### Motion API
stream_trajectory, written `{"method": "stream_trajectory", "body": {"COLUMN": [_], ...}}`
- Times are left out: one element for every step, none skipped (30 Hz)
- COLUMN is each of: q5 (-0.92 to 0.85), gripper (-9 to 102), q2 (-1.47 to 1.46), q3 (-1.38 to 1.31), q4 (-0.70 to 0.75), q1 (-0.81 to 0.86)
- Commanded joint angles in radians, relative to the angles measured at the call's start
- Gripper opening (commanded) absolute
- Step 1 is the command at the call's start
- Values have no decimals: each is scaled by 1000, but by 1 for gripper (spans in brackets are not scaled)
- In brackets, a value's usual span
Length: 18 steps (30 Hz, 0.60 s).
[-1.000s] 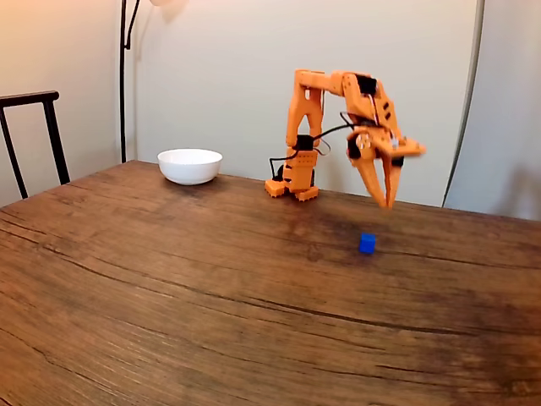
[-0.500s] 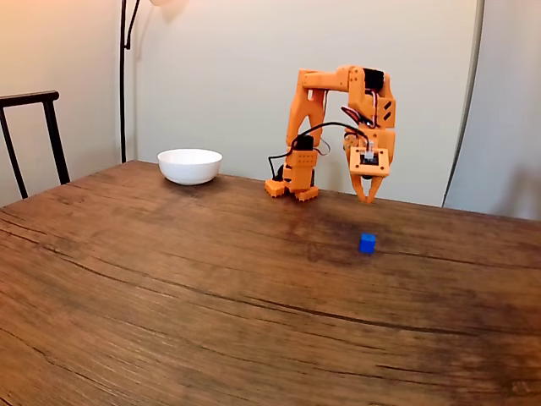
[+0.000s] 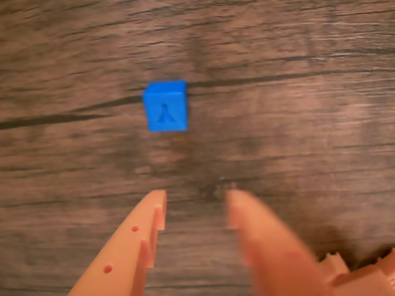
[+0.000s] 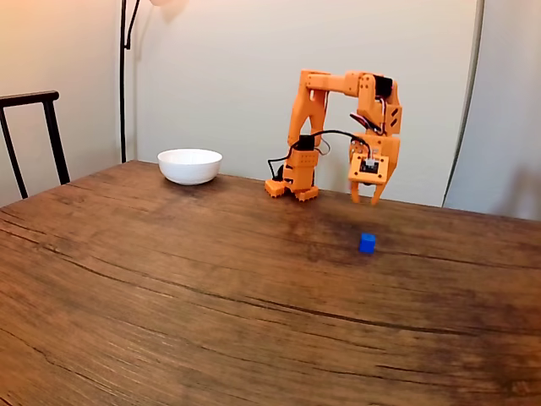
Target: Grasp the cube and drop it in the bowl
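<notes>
Surface: dark, strongly grained wooden table [image 4: 169,288] against a pale wall; a black chair [image 4: 34,135] stands at the left edge of the fixed view.
Tool: the orange gripper [image 4: 367,199] hangs fingers-down above the table in the fixed view; in the wrist view the gripper [image 3: 194,200] shows its two fingers apart, with bare wood between them and nothing held.
Cube: the blue cube [image 4: 367,244] sits on the table, alone, below the gripper and nearer the camera in the fixed view.
Key relation: in the wrist view the cube [image 3: 165,105] lies ahead of the fingertips and a little to the left of the gap's centre line, well apart from both tips; the gripper would probably need to reach forward, shift slightly left and descend.
Cube axis: its faces look roughly square to the gap, so little wrist turning seems needed.
Bowl: the white bowl [image 4: 189,166] stands far left in the fixed view, well apart from the cube.
Obstacles: the wood between gripper and cube is bare.
</notes>
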Motion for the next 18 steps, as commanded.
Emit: {"method": "stream_trajectory", "body": {"q5": [-8, -6, -6, -3, 0, 2, 3, 3, 5, 8, 21, 40, 48, 51, 54, 58, 58, 60], "gripper": [28, 30, 32, 34, 36, 37, 39, 41, 43, 45, 46, 48, 49, 49, 50, 49, 49, 49], "q2": [6, 6, 6, 6, 6, 6, 6, 6, 6, 6, 6, 5, 0, -14, -34, -55, -78, -100], "q3": [-6, -6, -6, -5, -5, -5, -5, -5, -5, -5, -5, -3, -2, 6, 8, 6, 5, 2], "q4": [-6, -6, -6, -6, -6, -6, -6, -8, -9, -20, -38, -60, -80, -97, -109, -123, -141, -158], "q1": [2, 2, 2, 3, 3, 3, 5, 5, 3, -2, -3, -5, -5, -2, 0, 2, 2, 3]}}
